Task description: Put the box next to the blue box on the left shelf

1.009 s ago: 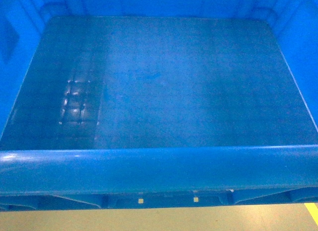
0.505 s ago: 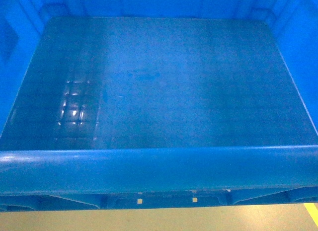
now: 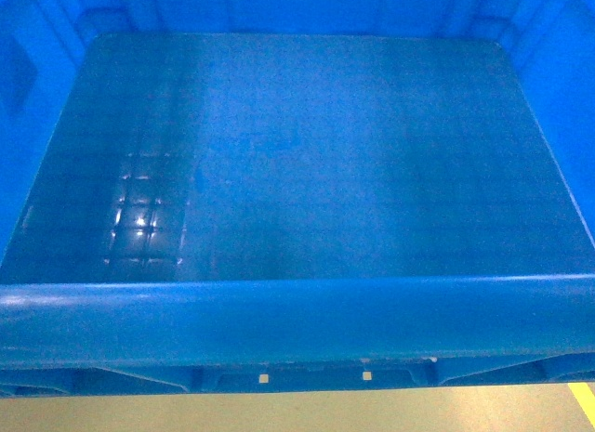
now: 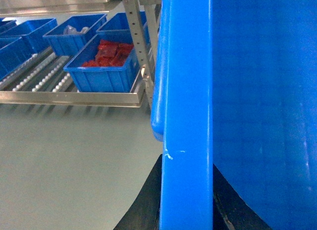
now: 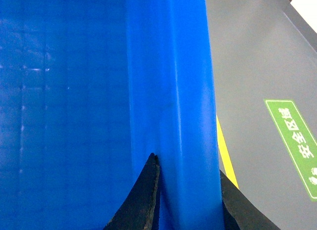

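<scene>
The box (image 3: 297, 153), a large bright-blue crate, fills the head view, and its thick near rim (image 3: 297, 320) crosses the bottom. My left gripper (image 4: 187, 163) is shut on the crate's left rim (image 4: 185, 91), one black finger on each side. At the opposite side my right gripper (image 5: 187, 163) is shut on the right rim (image 5: 171, 81) the same way. Neither gripper shows in the head view. The left shelf (image 4: 39, 79) of roller rails lies ahead on the left, carrying a blue box (image 4: 101, 76) with red items inside.
More blue boxes (image 4: 74, 37) (image 4: 27, 34) sit further back on the rollers. A perforated steel upright (image 4: 133, 37) stands at the shelf's corner beside the crate. Grey floor (image 4: 74, 156) lies in front of the shelf. A yellow line (image 5: 225, 151) and green sign (image 5: 294, 141) mark the floor on the right.
The crate has barely shifted in the head view; its near rim sits slightly lower and the glare patch on its floor has drifted down a little.
</scene>
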You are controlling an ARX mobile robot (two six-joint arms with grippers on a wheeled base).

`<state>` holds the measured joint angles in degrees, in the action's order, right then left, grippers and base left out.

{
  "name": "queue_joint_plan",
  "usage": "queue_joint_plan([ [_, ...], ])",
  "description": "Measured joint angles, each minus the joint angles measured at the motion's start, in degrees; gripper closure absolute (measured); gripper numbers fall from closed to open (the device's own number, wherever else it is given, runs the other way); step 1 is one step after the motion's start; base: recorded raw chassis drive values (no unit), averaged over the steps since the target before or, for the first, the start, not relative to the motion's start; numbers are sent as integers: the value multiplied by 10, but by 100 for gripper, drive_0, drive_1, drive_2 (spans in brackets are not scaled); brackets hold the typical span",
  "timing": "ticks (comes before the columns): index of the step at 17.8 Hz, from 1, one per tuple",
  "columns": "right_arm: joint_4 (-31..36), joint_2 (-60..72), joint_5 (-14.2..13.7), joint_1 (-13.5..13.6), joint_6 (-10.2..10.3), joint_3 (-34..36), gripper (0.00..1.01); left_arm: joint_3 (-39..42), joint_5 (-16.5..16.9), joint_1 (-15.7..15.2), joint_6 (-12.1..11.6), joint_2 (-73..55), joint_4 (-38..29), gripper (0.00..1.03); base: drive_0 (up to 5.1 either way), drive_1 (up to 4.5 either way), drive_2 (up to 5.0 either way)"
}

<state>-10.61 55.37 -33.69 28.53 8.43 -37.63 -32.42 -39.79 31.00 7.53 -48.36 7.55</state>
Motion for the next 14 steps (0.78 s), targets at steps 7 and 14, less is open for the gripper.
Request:
queue_joint_plan([
  [7, 2, 0, 0, 0, 0, 0, 84, 0, -1, 0, 0, 0, 0, 92, -1, 419, -420],
  [14, 5, 1, 1, 0, 0, 0, 84, 0, -1, 0, 0, 0, -3, 92, -1, 300, -301],
])
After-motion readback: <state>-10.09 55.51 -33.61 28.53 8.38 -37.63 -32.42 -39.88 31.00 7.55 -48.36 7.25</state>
